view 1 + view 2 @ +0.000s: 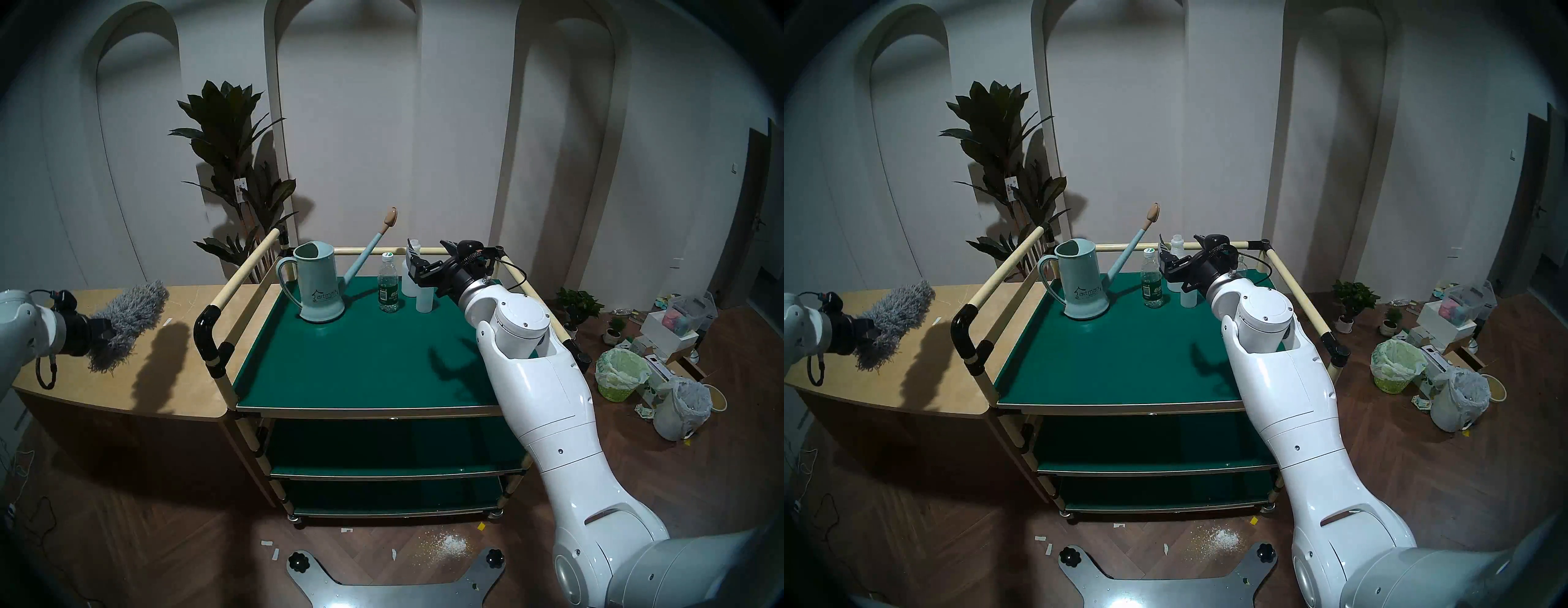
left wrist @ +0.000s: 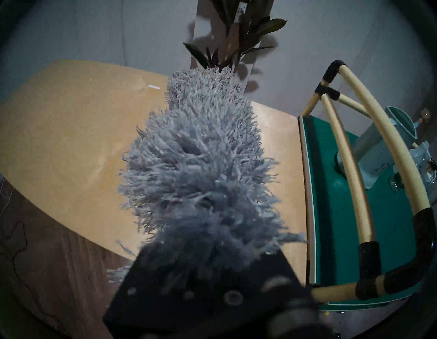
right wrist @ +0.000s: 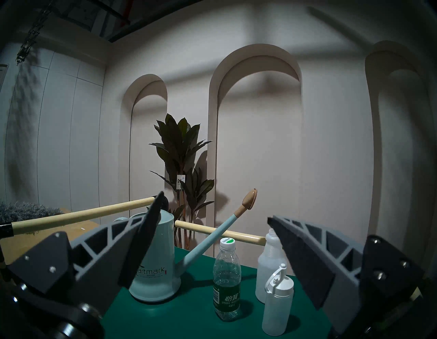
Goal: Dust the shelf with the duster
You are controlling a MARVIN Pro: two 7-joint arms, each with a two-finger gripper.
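The grey fluffy duster is held by its hidden handle in my left gripper, which is shut on it. It hangs above the light wooden counter, left of the cart, its tip pointing toward the cart rail. In the left wrist view the duster fills the middle. The shelf is the dark-green top tier, railed by cream tubes. My right gripper is open and empty, hovering over the shelf's back right by the bottles. In the right wrist view its fingers stand wide apart.
At the shelf's back stand a pale blue watering can, a clear water bottle and two white bottles. A tall plant stands behind the cart. Bins, pots and boxes litter the floor at right.
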